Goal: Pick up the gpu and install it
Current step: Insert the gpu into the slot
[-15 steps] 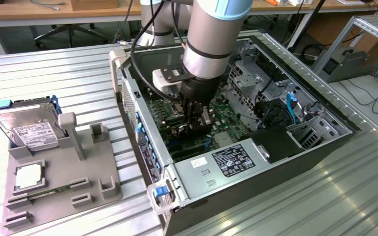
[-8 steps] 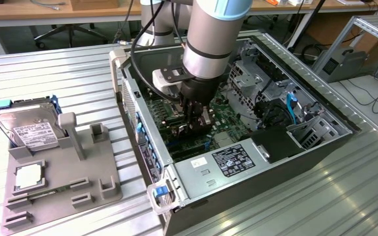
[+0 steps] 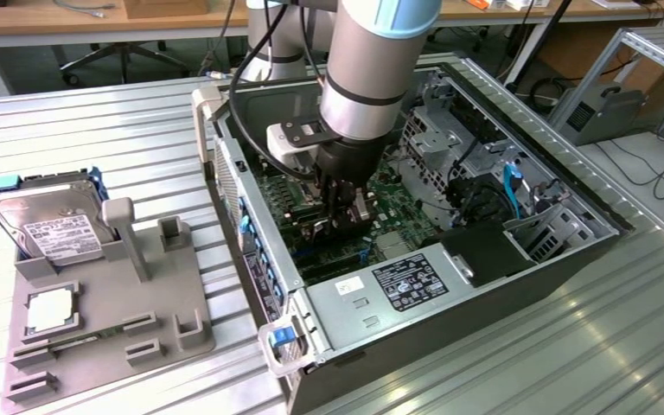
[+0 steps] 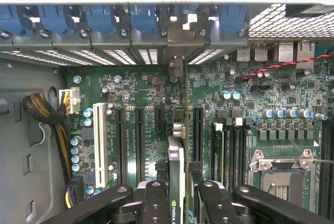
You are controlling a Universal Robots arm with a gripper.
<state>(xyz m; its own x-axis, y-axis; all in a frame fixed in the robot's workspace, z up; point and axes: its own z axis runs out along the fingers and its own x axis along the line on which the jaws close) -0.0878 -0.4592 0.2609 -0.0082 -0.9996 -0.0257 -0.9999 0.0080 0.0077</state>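
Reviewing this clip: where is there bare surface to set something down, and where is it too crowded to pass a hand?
Free: the ribbed metal table beyond the grey parts tray, and the stretch at the exterior view's lower right, beside the computer case. Crowded: inside the case, where the gripper holds the gpu edge-on over the motherboard slots; the tray's hard drive corner.

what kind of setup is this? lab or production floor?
Looks like a lab: an open PC case on a ribbed metal table, a grey parts fixture with a hard drive, office desks behind.
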